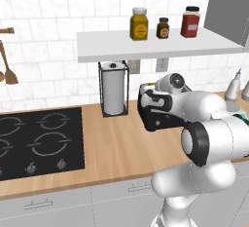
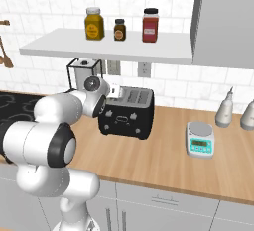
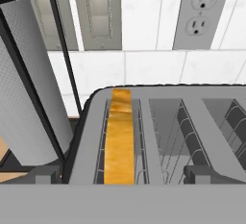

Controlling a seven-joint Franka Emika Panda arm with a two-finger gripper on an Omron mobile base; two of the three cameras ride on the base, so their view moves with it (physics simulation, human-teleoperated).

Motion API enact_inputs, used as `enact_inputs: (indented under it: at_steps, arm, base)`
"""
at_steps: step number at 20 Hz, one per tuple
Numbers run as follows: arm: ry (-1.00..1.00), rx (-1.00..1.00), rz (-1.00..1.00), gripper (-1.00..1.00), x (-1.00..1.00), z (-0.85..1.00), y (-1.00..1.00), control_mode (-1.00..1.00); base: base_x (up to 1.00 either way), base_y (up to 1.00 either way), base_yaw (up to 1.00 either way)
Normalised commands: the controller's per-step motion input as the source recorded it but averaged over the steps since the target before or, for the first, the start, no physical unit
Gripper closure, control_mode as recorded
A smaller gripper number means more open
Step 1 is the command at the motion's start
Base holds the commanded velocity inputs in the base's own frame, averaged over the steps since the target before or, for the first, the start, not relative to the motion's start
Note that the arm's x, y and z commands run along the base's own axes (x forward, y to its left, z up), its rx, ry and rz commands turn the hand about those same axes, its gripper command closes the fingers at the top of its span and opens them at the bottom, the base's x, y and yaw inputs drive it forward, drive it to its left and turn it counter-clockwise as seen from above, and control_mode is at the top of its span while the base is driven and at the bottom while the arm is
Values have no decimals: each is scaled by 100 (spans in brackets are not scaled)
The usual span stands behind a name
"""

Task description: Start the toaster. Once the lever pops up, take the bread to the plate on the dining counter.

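Wood worktop (image 2: 163, 160), boxy black toaster (image 2: 126, 113), golden bread (image 3: 119, 141) slotted inside

We see the toaster (image 2: 126, 112) crowded on 1 side by the caged paper roll (image 1: 113, 88) just beside it, with the white shelf (image 2: 109, 46) overhanging both. Its other side opens onto bare worktop (image 2: 163, 158) up to the scale (image 2: 200, 139). Our tool (image 3: 123, 182), jaws spread, hangs over the slots, where the bread (image 3: 119, 136) sits
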Motion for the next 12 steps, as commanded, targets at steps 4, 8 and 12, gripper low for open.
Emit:
enact_inputs:
  at_steps: [4,8,12]
  arm:
    - [0,0,0,-100,0,-11,0,-100]
    - [0,0,0,-100,0,-7,0,-100]
    - [0,0,0,-100,0,-5,0,-100]
  base:
    - [0,0,0]
    - [0,0,0]
    - [0,0,0]
